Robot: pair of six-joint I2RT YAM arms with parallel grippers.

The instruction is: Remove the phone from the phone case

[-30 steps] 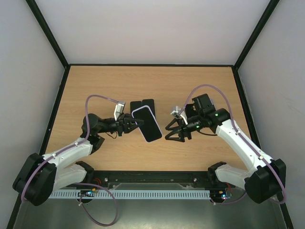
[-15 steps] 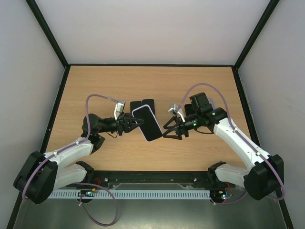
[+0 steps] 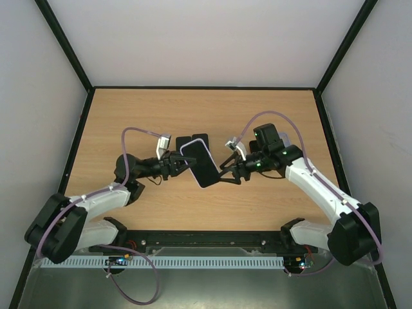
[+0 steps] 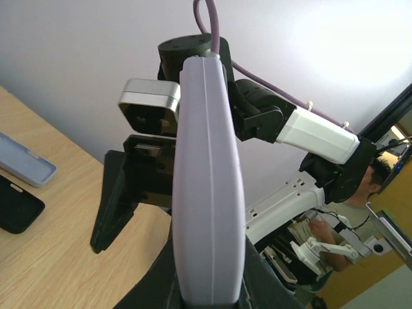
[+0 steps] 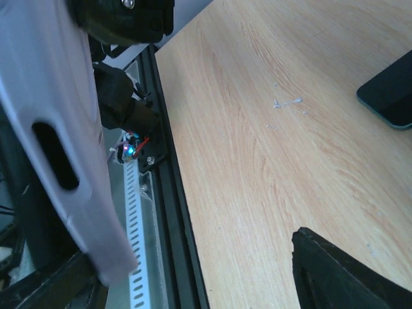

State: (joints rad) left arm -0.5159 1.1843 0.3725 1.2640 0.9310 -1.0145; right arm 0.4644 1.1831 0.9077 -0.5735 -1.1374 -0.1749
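The phone in its lilac case (image 3: 199, 164) is held off the table, screen up and tilted. My left gripper (image 3: 183, 165) is shut on its left end. In the left wrist view the case's side edge (image 4: 209, 180) rises upright from between my fingers. My right gripper (image 3: 224, 174) is open at the phone's right edge. In the right wrist view the case (image 5: 58, 129), with a slot cutout, fills the left side close to one finger, and the other finger (image 5: 347, 277) stands well apart at the lower right. I cannot tell whether a finger touches the case.
Two more flat items lie on the table (image 3: 270, 116) just behind the held phone: a black phone (image 3: 201, 139) and a darker piece (image 3: 185, 141). The left wrist view shows a pale blue-grey case (image 4: 26, 167) and a black phone (image 4: 16, 206) on the wood. The table's front rail (image 5: 174, 212) is near.
My right gripper has moved slightly left, close to the phone's right edge, still open. My left gripper has barely moved the phone.
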